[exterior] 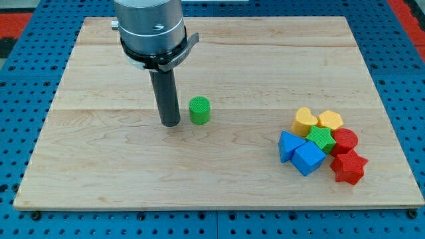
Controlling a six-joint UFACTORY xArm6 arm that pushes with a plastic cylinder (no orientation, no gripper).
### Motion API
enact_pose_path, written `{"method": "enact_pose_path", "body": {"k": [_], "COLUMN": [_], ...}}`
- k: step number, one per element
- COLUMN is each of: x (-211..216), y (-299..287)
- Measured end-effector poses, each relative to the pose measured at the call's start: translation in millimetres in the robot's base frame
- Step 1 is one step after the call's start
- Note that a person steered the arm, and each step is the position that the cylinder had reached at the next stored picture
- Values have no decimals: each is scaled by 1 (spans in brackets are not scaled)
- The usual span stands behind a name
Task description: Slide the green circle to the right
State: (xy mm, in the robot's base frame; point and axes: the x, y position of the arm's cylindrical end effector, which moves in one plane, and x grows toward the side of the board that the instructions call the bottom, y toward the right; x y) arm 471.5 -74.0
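The green circle (199,109), a small upright green cylinder, stands on the wooden board (133,172) a little left of the view's middle. My tip (171,123) is the lower end of the dark rod and rests on the board just to the left of the green circle, with a small gap between them. The rod hangs from the grey arm housing (149,26) at the view's top.
A tight cluster of blocks lies at the view's right: a yellow heart (304,120), a yellow hexagon (330,120), a green star (321,138), a red cylinder (345,140), a red star (348,166), a blue triangle (287,145) and a blue cube (309,158).
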Motion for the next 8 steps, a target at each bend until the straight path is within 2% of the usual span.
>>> {"method": "enact_pose_path", "body": {"k": [1, 2, 3, 5, 6, 7, 8], "x": [-8, -38, -71, -28, -5, -1, -37], "y": [-16, -52, -55, -3, 43, 64, 60]}}
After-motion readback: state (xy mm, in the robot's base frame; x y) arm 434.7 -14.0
